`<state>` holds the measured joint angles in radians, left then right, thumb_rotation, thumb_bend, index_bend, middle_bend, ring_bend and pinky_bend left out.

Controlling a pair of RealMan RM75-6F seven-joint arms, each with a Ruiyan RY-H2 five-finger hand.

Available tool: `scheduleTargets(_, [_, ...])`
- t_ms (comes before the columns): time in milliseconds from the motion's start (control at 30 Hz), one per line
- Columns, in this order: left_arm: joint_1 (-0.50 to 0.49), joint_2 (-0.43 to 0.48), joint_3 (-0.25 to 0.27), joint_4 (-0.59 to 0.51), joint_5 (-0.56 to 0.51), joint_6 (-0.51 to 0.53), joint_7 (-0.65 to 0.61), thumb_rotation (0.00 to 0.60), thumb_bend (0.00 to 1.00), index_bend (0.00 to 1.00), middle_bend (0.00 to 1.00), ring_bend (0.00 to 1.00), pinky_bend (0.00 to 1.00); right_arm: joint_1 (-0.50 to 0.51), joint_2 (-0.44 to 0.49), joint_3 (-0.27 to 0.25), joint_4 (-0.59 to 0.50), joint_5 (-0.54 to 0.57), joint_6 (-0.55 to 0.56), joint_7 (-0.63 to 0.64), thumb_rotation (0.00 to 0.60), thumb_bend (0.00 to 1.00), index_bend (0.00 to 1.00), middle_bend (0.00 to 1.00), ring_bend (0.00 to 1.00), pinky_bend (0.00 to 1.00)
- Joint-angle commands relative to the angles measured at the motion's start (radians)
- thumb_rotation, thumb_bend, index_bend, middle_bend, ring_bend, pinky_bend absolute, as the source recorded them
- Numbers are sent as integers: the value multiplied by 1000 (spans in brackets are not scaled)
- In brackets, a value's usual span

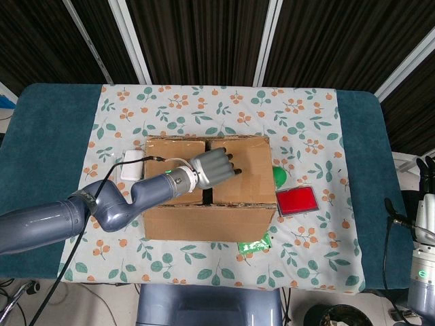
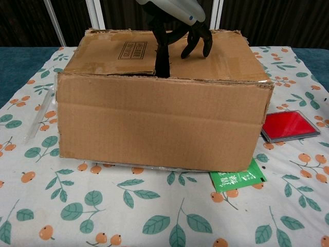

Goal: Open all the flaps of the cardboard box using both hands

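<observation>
The cardboard box stands mid-table with its two top flaps lying flat and a dark gap between them. My left hand hangs over that gap, its arm coming in from the left. In the chest view the left hand comes down from above: one dark finger reaches into the gap, while the others curl just over the right flap. It holds nothing. My right hand shows with its fingers upright at the far right edge, away from the box.
A red flat case lies right of the box. A green packet sticks out from under its front right corner, and a green object sits beside its right side. A white block lies left of it. The floral cloth covers the table.
</observation>
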<state>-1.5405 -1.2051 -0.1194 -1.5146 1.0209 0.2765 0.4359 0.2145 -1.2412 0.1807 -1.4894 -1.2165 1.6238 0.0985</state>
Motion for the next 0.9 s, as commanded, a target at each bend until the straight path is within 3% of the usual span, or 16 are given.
scheduleTargets(33, [-11, -5, 11, 0, -7, 9, -8, 600, 1000, 203, 379, 227, 324, -4, 0, 6, -1, -2, -5, 2, 600, 322, 0, 0, 0, 238])
scheduleTargets(300, [-36, 7, 48, -12, -17, 17, -17, 600, 1000, 267, 486, 302, 362, -12, -2, 19, -3, -11, -15, -2, 600, 339, 0, 0, 0, 238])
scheduleTargets(900, [-87, 44, 161, -52, -50, 32, -22, 600, 1000, 316, 554, 359, 402, -31, -6, 53, -1, -25, -30, -2, 600, 357, 0, 0, 0, 238])
